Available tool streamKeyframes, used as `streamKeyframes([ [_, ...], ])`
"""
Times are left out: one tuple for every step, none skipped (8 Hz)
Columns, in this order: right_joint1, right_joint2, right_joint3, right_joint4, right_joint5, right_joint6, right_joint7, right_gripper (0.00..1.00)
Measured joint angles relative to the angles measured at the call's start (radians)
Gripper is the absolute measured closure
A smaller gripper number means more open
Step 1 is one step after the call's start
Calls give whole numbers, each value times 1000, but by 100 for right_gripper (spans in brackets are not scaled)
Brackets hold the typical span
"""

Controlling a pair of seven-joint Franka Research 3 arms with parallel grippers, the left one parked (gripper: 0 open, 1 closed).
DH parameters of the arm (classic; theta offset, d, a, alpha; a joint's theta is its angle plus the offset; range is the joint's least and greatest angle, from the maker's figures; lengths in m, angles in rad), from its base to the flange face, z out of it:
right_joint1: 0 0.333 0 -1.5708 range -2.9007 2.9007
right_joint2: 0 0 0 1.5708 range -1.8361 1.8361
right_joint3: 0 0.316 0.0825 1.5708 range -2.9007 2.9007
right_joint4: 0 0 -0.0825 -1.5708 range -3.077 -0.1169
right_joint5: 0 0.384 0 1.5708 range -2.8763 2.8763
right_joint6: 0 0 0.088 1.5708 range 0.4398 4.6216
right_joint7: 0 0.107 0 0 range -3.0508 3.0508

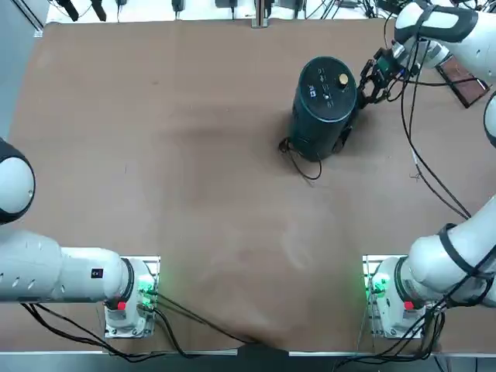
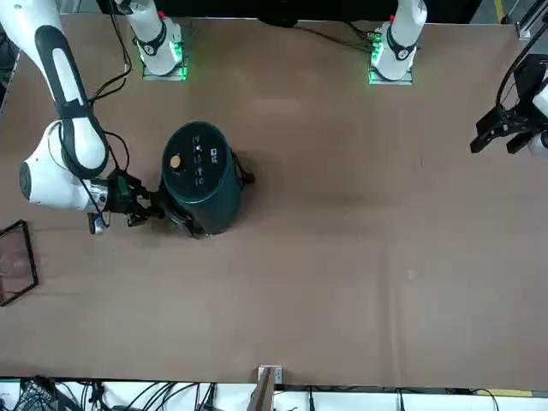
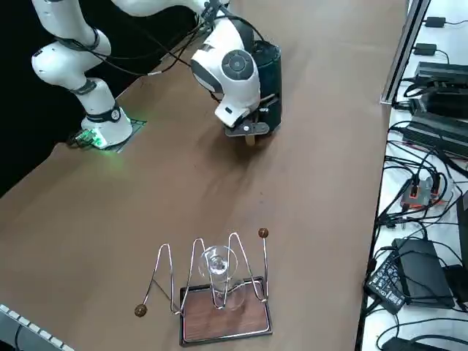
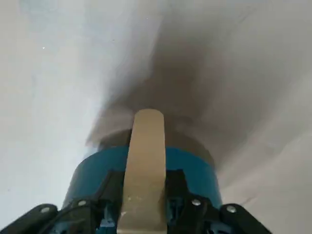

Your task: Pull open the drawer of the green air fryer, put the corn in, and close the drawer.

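While the right gripper's (image 4: 147, 180) fingers pinch the fryer's tan handle (image 4: 145, 161) at the upper right of the top view, the dark green fryer (image 1: 316, 116) stands upright just beside them on the brown worktop (image 1: 178, 194); its cord (image 1: 302, 172) trails below it.

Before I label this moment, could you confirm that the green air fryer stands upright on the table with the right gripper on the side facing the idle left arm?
The side is wrong: the right gripper is at the green air fryer's other side, away from the left arm, as the front view shows.
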Motion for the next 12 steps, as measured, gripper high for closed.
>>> streamKeyframes([
  [-2, 0, 0, -3, 4, -1, 0, 55],
  [-4, 0, 0, -6, 7, -1, 0, 55],
  [-6, 0, 0, -8, 10, -2, 0, 55],
  [-7, 0, 0, -9, 11, -3, 0, 55],
  [-7, 0, 0, -9, 11, -3, 1, 55],
  [-6, 0, 2, -9, 11, -2, 2, 55],
  [-4, 0, 4, -9, 11, -2, 2, 55],
  [-1, 1, 7, -10, 11, -2, 4, 55],
  [2, 3, 9, -10, 13, -1, 5, 55],
  [5, 4, 9, -11, 20, -1, 5, 55],
  [8, 6, 9, -11, 26, -1, 5, 55],
  [13, 10, 10, -11, 29, 0, 5, 55],
])
